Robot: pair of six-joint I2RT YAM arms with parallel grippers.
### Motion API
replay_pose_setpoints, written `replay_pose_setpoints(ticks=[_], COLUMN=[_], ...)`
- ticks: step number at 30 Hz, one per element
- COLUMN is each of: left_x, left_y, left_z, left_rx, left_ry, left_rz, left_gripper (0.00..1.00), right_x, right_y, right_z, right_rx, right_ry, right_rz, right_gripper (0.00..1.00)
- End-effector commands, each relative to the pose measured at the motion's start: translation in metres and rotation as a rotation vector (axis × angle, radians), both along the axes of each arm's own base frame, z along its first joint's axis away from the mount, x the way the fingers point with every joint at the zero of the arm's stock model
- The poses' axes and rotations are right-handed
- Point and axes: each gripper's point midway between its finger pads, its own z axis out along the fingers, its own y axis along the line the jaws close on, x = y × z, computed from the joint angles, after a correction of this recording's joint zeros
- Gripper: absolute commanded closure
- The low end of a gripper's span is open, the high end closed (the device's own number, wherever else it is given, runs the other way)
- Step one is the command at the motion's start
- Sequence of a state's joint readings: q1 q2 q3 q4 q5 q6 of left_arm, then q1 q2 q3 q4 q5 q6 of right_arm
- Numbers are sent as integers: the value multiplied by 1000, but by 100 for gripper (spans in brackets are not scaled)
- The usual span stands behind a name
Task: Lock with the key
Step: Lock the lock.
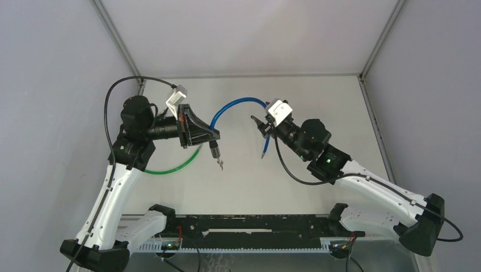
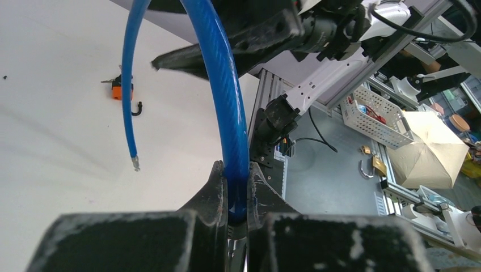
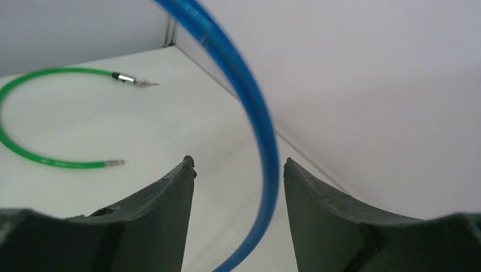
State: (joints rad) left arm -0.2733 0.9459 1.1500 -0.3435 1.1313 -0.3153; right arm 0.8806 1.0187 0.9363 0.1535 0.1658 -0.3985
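**A:** Jaws first: how do they stand?

**B:** Left gripper [image 2: 237, 180] is pinched tight on the blue cable [image 1: 235, 103]. Right gripper [image 3: 238, 164] stands wide; the cable runs through its gap, and neither finger presses it.

**A:** Where is that cable?

**B:** Held up off the table [image 1: 317, 102], arching over the middle between the two grippers. Its free end [image 1: 264, 152] hangs by the right gripper, bare pin showing.

**A:** And the key?

**B:** From above, a dark barrel [image 1: 214, 149] shows just on the near-edge side of the left gripper, with the key [image 1: 220, 165] sticking out of its near end. Its join to the blue cable is hidden.

**A:** Anything else?

**B:** One green cable [image 1: 170, 169] lies curved on the table toward the left edge, its two ends apart. A small orange piece [image 2: 122, 90] lies on the table too, too small to make out.
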Motion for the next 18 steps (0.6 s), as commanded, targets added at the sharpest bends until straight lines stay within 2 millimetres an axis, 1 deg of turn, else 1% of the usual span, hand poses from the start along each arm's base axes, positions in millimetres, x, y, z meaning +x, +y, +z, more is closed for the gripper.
replay_pose_setpoints(ticks=[1,3,5,6,7,8,9,13,15,17,18], left_x=[-13,-17,-19,-18,-17,-16,-15,-5,0,-2,-2], left_y=[1,0,0,-1,-1,-2,-2,-1,0,0,1], left_z=[14,15,12,11,8,6,5,-5,-8,-8,-7], left_rx=[-34,-35,-35,-34,-32,-30,-27,9,28,28,28], left_ry=[-83,-80,-69,-62,-55,-48,-46,-61,-89,-101,-105], left_rz=[-56,-80,-108,-111,-116,-121,-120,-77,-51,-62,-61], left_gripper=[100,100,100,100,100,100,100,100,100,100,100], right_x=[1,0,2,3,3,3,4,8,3,-6,-10], right_y=[14,24,29,31,32,33,31,12,0,-8,-11], right_z=[36,39,44,46,47,48,50,52,56,62,58], right_rx=[-2,6,12,11,-3,-17,-25,-27,-5,21,14], right_ry=[-136,-146,-164,-168,-167,-157,-142,-84,-61,-47,-25], right_rz=[87,128,142,143,150,150,136,33,-2,3,11], right_gripper=[36,40,47,56,68,90,100,100,100,100,100])
